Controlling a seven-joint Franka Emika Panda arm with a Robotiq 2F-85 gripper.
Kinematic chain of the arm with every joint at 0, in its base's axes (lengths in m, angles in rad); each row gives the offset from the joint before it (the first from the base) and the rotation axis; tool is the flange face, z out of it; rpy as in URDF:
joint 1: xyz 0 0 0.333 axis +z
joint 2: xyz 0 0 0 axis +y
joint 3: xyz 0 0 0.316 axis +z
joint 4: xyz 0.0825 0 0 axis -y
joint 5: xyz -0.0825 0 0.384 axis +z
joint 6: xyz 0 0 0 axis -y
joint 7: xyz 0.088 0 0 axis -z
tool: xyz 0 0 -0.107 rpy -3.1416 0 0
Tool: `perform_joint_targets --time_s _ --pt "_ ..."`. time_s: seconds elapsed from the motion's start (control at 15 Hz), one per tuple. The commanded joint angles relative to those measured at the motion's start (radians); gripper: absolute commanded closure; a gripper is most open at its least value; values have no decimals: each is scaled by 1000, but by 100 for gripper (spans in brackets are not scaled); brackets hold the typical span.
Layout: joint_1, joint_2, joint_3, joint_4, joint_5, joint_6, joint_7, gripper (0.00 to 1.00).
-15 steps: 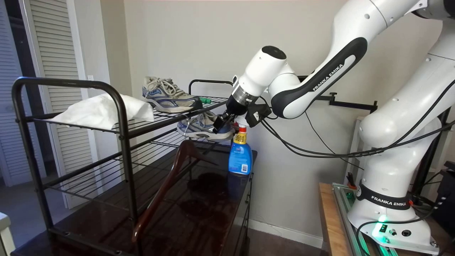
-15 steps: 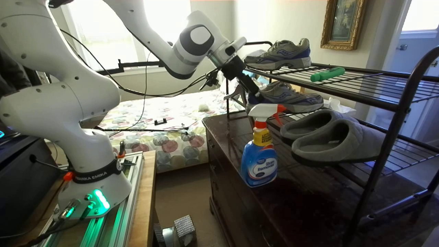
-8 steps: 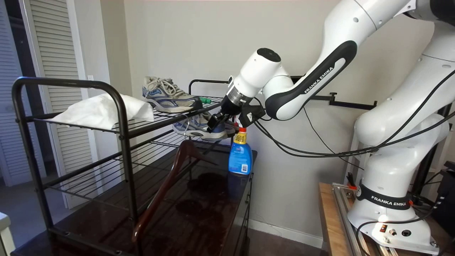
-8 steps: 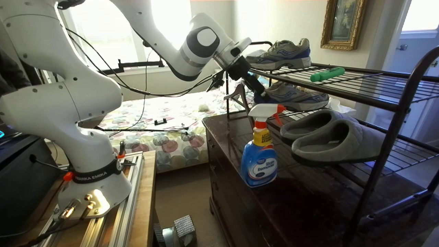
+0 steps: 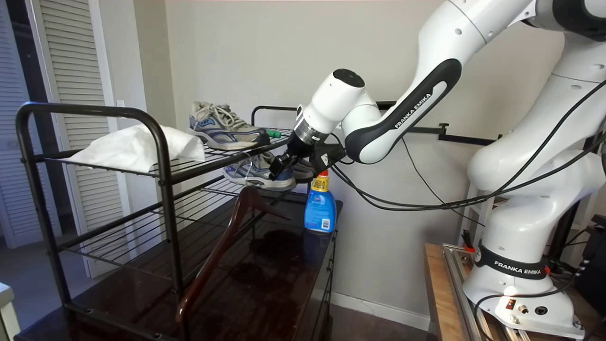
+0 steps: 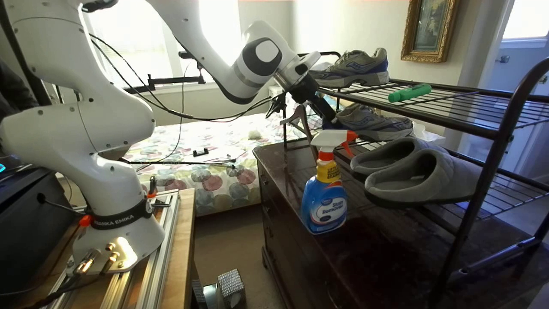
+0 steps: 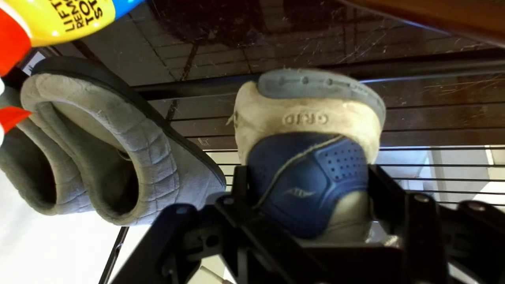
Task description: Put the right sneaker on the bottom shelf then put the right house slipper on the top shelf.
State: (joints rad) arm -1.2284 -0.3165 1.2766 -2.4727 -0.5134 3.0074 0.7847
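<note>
The right sneaker, light grey with a blue heel, shows in both exterior views (image 5: pixel 250 173) (image 6: pixel 371 123), over the bottom shelf (image 6: pixel 514 199) and below the top shelf (image 6: pixel 463 103). My gripper (image 5: pixel 280 166) (image 6: pixel 329 120) is shut on its heel; in the wrist view the fingers (image 7: pixel 308 173) press both sides of the heel (image 7: pixel 300 189). I cannot tell whether its sole touches the wires. Two grey house slippers (image 6: pixel 429 180) (image 7: pixel 130 146) sit side by side on the bottom shelf, their open heels over its front edge. The twin sneaker (image 5: pixel 228 129) (image 6: pixel 351 71) stands on the top shelf.
A blue spray bottle (image 5: pixel 320 206) (image 6: pixel 324 206) stands on the dresser (image 6: pixel 283 163) close in front of the shelf and slippers. A wooden hanger (image 5: pixel 236 222) hangs at the rack's front. A green marker (image 6: pixel 409 92) and a white cloth (image 5: pixel 137 149) lie on the top shelf.
My gripper and the sneaker have moved together along and into the rack over the bottom shelf, away from the slippers. The slippers, bottle and twin sneaker have not moved.
</note>
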Motion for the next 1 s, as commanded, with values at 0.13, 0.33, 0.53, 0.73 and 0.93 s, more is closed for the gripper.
perform_joint_targets --time_s 0.13,0.33,0.53,0.73,0.93 --pt "-125 28 122 52 -8 16 3 0" --pt "-109 28 101 60 -1 16 -11 0" --pt "-31 71 33 62 0 -17 -61 0" --pt "134 159 -107 54 28 -46 -166 0" --pt "338 222 -261 52 144 -82 -317 0"
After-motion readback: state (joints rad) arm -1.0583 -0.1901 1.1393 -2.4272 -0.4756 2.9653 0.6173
